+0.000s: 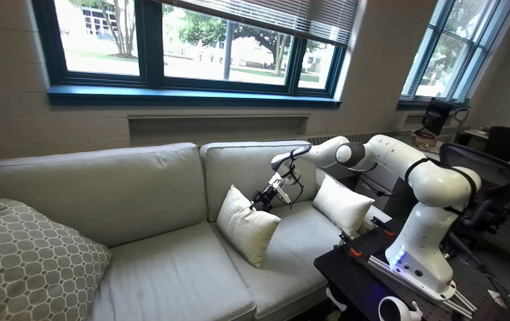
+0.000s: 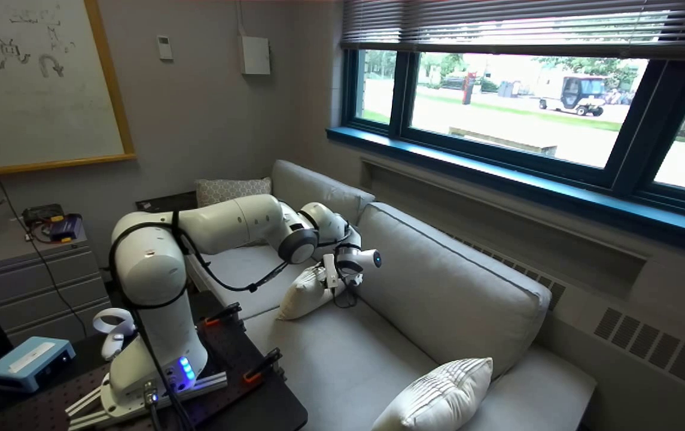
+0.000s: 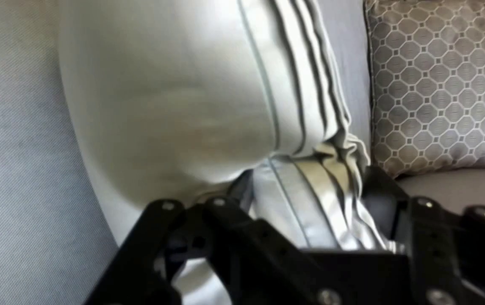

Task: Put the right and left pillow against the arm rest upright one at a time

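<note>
The left pillow (image 1: 246,232), cream-white with pleats along an edge, stands tilted on the sofa seat near the seam between the seat cushions. It also shows in an exterior view (image 2: 303,294) and fills much of the wrist view (image 3: 170,106). My gripper (image 1: 257,204) is at its upper edge. In the wrist view the fingers (image 3: 308,190) stand on both sides of the bunched, dented pleated edge. The right pillow (image 1: 341,204) leans by the arm rest (image 1: 378,215); both pillow (image 2: 441,398) and arm rest (image 2: 542,383) also show in an exterior view.
A larger grey patterned cushion (image 1: 36,258) lies at the sofa's far end. The back cushions (image 1: 259,167) rise behind the gripper. The robot's dark table (image 1: 348,267) with clamps (image 1: 350,243) stands close to the sofa's front.
</note>
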Controlling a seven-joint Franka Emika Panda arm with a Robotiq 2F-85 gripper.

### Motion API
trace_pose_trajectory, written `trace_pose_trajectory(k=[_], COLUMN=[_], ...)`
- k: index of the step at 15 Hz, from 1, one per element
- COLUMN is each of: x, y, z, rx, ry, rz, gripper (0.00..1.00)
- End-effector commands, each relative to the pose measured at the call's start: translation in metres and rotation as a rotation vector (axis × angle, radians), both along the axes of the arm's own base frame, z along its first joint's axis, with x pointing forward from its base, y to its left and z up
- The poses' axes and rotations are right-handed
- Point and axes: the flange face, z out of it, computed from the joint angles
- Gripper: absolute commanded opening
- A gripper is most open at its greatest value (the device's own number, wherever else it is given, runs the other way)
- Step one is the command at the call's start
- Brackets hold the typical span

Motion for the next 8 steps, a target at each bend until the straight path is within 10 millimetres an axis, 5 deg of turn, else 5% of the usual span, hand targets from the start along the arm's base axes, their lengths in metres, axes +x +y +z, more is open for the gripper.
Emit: trace_pose_trajectory(k=[1, 4, 7, 8], x=[-0.0062, -0.0097, -0.0109, -0.0120], y=[0.0110, 0.0142, 0.0151, 0.0166], z=[0.0026, 0.0018, 0.0019, 0.0027], rx=[0.045, 0.035, 0.029, 0.035], ry=[0.049, 0.075, 0.097, 0.109], rz=[0.042, 0.053, 0.052, 0.057], gripper=[0.40, 0.15, 0.05, 0.36])
